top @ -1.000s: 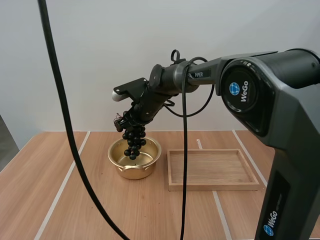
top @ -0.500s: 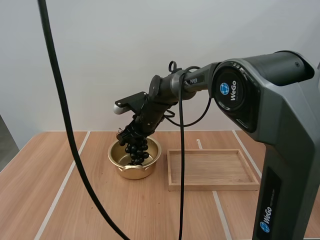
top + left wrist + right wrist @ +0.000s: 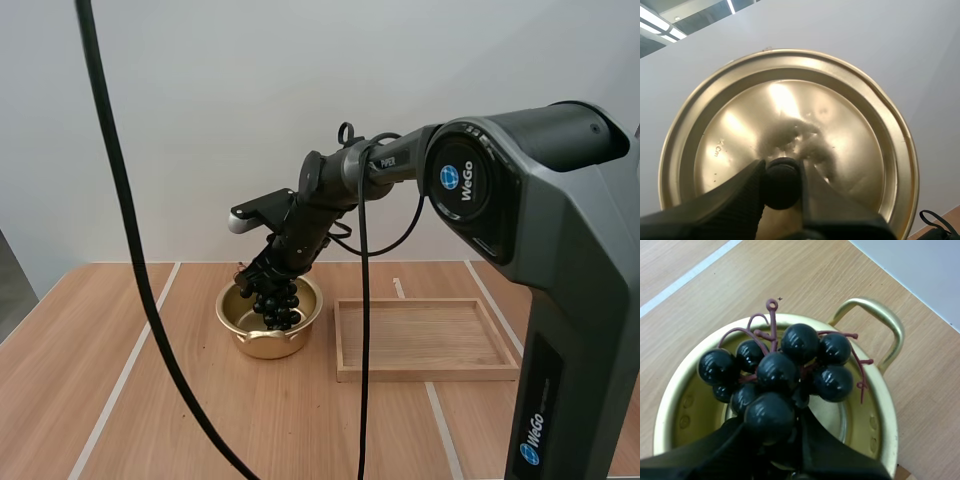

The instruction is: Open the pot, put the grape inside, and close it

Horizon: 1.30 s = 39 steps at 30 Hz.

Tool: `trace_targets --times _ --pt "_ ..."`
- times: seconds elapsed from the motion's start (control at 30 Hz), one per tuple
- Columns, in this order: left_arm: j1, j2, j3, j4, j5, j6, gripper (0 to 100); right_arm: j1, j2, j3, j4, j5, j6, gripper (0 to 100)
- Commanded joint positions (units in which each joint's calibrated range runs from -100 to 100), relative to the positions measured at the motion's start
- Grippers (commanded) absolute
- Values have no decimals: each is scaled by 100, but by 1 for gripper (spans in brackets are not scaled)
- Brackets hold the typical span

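While my right gripper (image 3: 774,437) is clamped on grapes (image 3: 790,365) hanging into open pot (image 3: 262,342), left gripper (image 3: 782,187) pinches lid (image 3: 850,130) by black knob (image 3: 782,175); wooden tray (image 3: 430,372) just beside pot.

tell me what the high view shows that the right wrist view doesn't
High view: the wooden tray beside the pot, apart from it, and the right arm reaching over. Right wrist view: the reddish stems of the bunch of grapes and the pot's inner wall. Shared: the right end effector shut on the bunch, holding it in the open pot's mouth, on the table.
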Motion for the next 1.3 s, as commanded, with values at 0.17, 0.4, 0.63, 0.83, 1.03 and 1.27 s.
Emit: trace_targets --times 0.17,0.4,0.63,0.83,1.03,1.27 --pt "-7 27 -56 53 -125 -25 0 3 75 176 -52 420 -75 0" --pt "-7 27 -56 53 -125 -25 0 3 383 176 -8 270 -75 0" --pt "-7 27 -56 53 -125 -25 0 3 697 176 -25 180 -75 0" --pt "-7 27 -56 53 -125 -25 0 3 986 176 -25 27 -75 0" --pt "-7 27 -56 53 -125 -25 0 3 1170 176 -34 -18 -75 0" --pt "-7 27 -56 53 -125 -25 0 3 1181 176 11 -18 -75 0"
